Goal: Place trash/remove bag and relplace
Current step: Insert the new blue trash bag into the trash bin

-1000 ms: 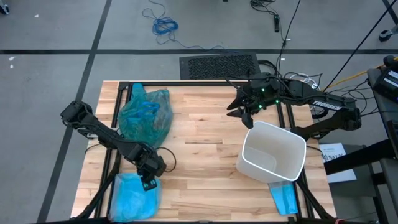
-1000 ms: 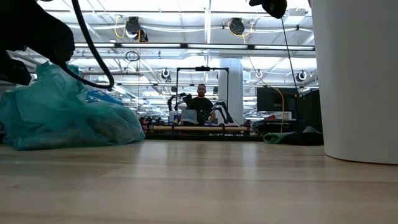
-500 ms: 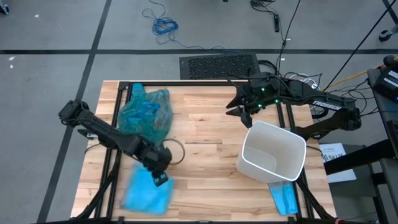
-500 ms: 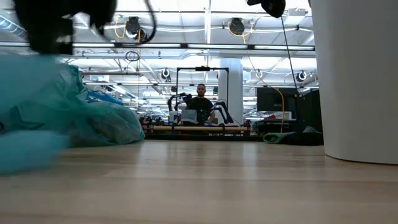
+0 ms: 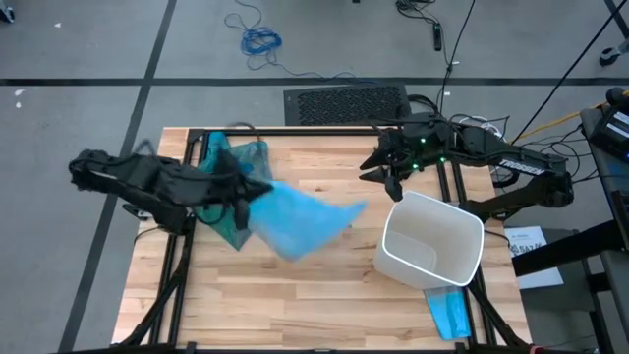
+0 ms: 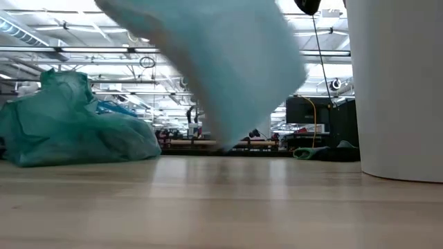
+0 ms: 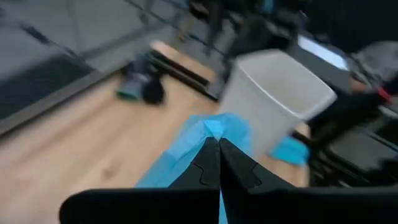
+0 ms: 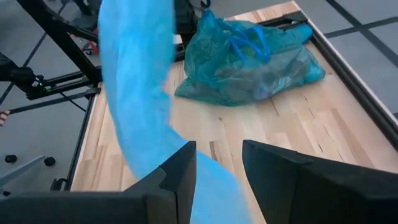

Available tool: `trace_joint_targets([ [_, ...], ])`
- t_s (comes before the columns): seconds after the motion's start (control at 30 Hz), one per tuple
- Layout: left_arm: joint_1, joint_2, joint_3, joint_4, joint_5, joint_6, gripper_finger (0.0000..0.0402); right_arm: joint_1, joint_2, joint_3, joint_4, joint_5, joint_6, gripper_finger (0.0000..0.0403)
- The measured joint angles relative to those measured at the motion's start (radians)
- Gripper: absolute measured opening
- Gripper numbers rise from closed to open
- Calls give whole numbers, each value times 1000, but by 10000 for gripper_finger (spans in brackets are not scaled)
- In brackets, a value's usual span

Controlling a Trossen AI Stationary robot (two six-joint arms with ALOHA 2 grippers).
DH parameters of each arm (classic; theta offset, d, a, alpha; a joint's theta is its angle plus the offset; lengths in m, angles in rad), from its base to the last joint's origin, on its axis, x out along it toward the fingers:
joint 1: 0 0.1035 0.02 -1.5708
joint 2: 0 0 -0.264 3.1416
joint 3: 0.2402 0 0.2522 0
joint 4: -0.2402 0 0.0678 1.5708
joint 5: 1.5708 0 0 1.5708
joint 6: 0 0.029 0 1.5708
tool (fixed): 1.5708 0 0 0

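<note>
A pale sky-blue plastic bag [image 5: 300,221] streams through the air over the middle of the table, blurred in the low view [image 6: 208,62]. My left gripper [image 5: 257,192] is shut on its left end. The teal-green bag [image 5: 236,162], knotted and full, rests on its underside at the table's far left [image 6: 69,128], partly behind my left arm. The white bin [image 5: 429,241] stands at the right. My right gripper [image 5: 388,177] hovers open just beyond the bin's far rim. No loose trash shows. My left gripper pinches the sky-blue bag between its two shut fingers at one bunched end [image 7: 211,132]. The fingers come about level from the table's left. The bag is lifted clear of the table and trails out from the fingertips toward the white bin [image 7: 273,93].
A small flat folded blue sheet [image 5: 449,313] lies at the near right corner beside the bin. Black frame rails run along the table's left and right sides. A black mat [image 5: 346,103] lies on the floor past the far edge. Bare wood shows near and centre.
My left gripper has risen from the near left corner and swung toward the far edge and the right, and has closed. The sky-blue bag has been lifted off the table and now flies out toward the bin.
</note>
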Motion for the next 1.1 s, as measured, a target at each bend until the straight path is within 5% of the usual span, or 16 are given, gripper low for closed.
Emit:
trace_joint_targets([
  [0.17,0,21,21,-306,-123,-191,0,0,-25,0,-1,28,4,122],
  [0.33,0,145,13,-624,-71,-396,0,0,-37,0,-5,49,11,122],
  [0.6,25,267,-36,-634,-42,-417,0,0,-25,0,1,49,11,122],
  [0.77,88,288,-37,-619,-126,-389,0,22,-2,0,22,49,29,122],
  [1.1,286,285,-37,-400,-160,-100,0,92,119,0,88,48,26,122],
])
